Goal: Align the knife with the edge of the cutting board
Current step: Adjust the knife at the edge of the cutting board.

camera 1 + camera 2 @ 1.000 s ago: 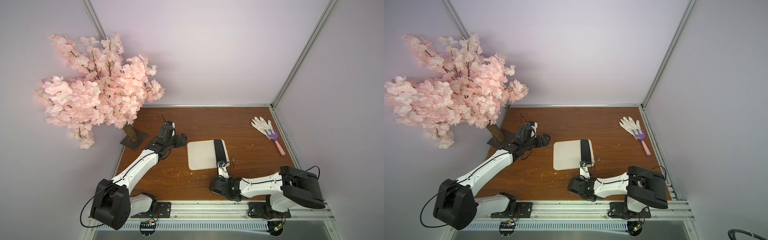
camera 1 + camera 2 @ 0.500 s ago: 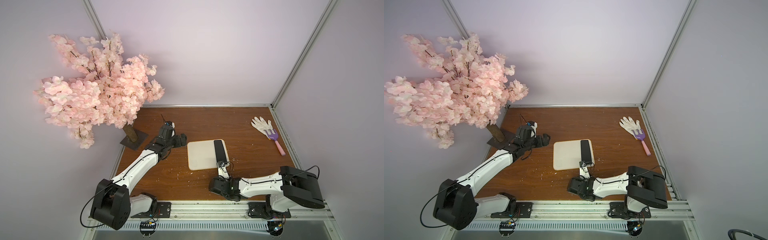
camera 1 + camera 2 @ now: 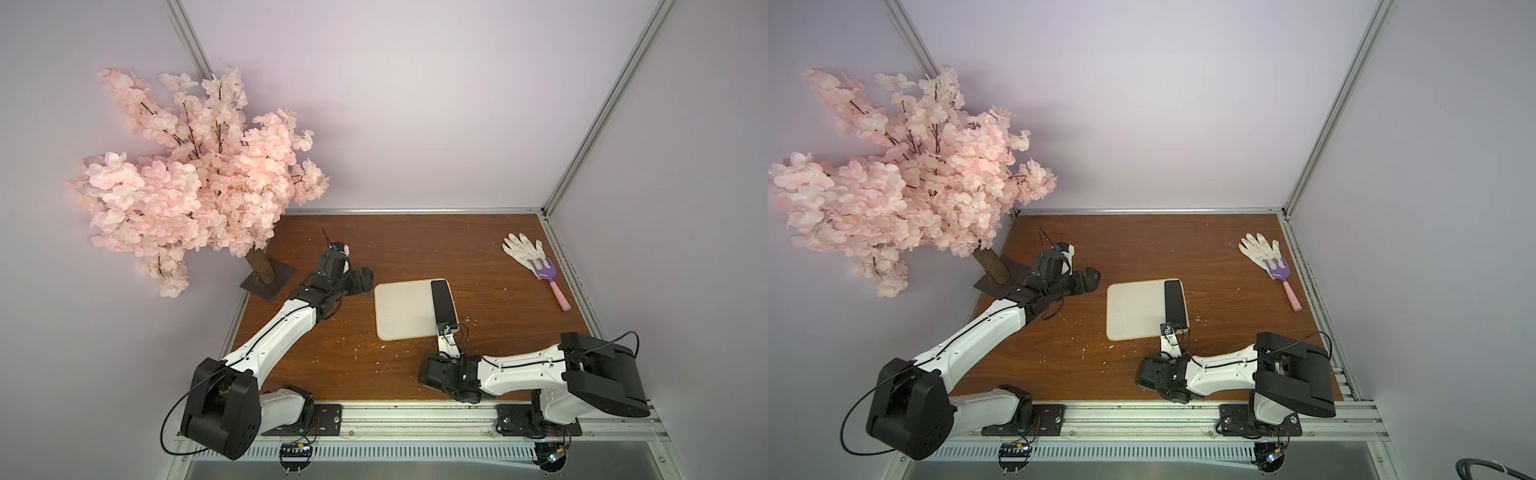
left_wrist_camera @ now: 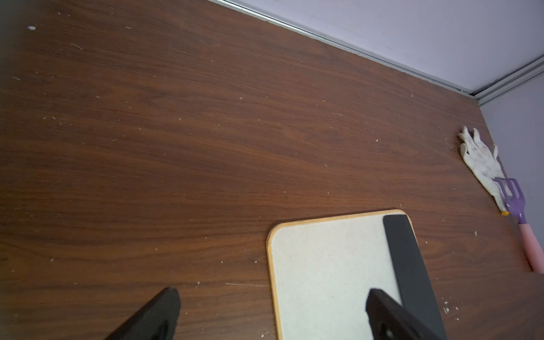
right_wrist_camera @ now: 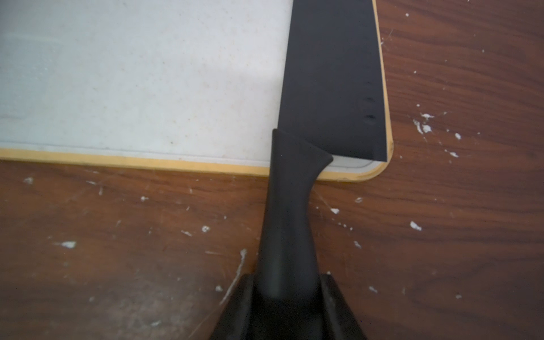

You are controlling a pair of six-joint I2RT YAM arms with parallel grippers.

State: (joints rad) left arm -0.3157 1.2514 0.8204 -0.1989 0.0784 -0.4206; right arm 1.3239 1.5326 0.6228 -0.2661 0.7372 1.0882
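Lilac-walled cell, wood-grain bench.
Plain matte walls (image 3: 415, 104), aluminium posts (image 3: 603, 104) at the corners, brown bench (image 3: 415, 245) flecked with white debris, pink blossom tree (image 3: 199, 187) at its far-left corner. Soft, even light.

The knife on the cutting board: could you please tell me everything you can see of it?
The knife is matte black all over, with a broad, straight-sided blade and a slim handle. Its blade lies flat on the cutting board, running along one edge just inside the tan rim. The handle sticks out past the board's corner over the wooden table, where the right gripper is shut on it.
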